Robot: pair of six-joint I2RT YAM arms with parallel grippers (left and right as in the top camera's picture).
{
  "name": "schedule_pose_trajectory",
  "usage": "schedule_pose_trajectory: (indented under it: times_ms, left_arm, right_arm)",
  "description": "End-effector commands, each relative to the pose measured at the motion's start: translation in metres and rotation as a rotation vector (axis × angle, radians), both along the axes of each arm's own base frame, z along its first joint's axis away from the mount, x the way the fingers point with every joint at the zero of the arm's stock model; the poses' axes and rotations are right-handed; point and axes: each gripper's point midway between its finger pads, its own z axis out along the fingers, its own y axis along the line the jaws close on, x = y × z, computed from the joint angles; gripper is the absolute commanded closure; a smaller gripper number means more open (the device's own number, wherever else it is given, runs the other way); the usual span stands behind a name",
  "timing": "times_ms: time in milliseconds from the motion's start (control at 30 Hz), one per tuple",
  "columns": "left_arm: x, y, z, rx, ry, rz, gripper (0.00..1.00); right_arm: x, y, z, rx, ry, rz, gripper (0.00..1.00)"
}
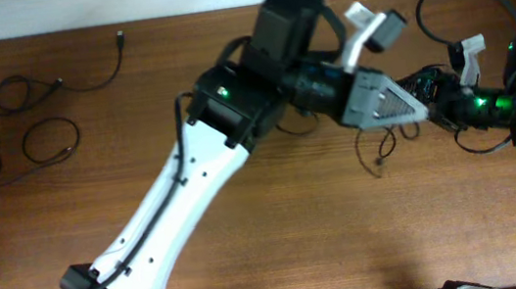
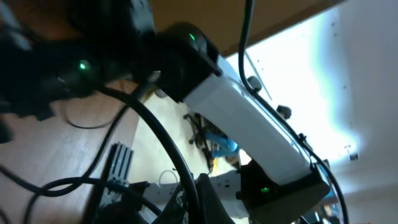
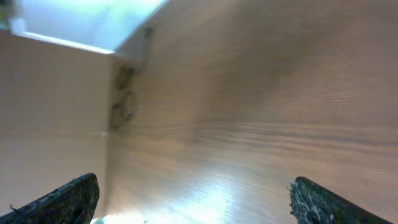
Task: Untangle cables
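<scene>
Progress looks well past halfway, judging from how things lie on the table (image 1: 349, 242). At the far left, the cables (image 1: 20, 93) rest as loose, open shapes. One has a tail running toward the far edge, and a pair of loops (image 1: 50, 140) lies just nearer. None of them appears piled on another.

What is left for you sits in the middle: a thin cord (image 1: 378, 154) hanging from your left gripper. Its far end is hidden from above, so you cannot tell whether it is one strand or a small tangle.

Your left gripper (image 1: 384, 25) is raised toward the far side with its jaws closed. That cord is pinched between them.

Your right gripper (image 3: 194, 180) has its fingers spread wide, with only bare wood between them, so it holds nothing.

In my judgement, your remaining work is to free that middle cord and lay it out apart from the ones at the far left.
</scene>
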Motion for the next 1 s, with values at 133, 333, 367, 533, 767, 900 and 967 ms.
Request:
schedule_pose_trajectory:
  times_ms: [133,333,367,533,767,900,967]
  left_arm:
    - [0.061,0.055,-0.003,0.037,0.011,0.204,1.0]
    - [0.084,0.071,-0.031,0.162,-0.005,0.342,1.0]
    - [0.085,0.071,-0.032,0.169,-0.01,0.349,1.0]
    - [0.086,0.071,-0.032,0.162,-0.074,0.336,1.0]
    - [0.113,0.094,-0.07,0.379,-0.078,0.541,1.0]
    - [0.122,0.105,-0.082,0.456,-0.11,0.601,1.0]
    - [0.122,0.109,-0.086,0.482,-0.106,0.614,1.0]
  right_arm:
    - [-0.014,-0.063,-0.052,-0.309,0.266,-0.297,0.02]
    - [-0.016,-0.066,-0.054,-0.328,0.277,-0.307,0.02]
    - [-0.016,-0.066,-0.053,-0.325,0.277,-0.304,0.02]
    - [-0.018,-0.058,-0.052,-0.287,0.283,-0.281,0.02]
    - [-0.018,-0.046,-0.047,-0.22,0.269,-0.244,0.02]
    - [-0.019,-0.045,-0.047,-0.219,0.277,-0.243,0.02]
    - [-0.02,-0.045,-0.048,-0.218,0.283,-0.242,0.02]
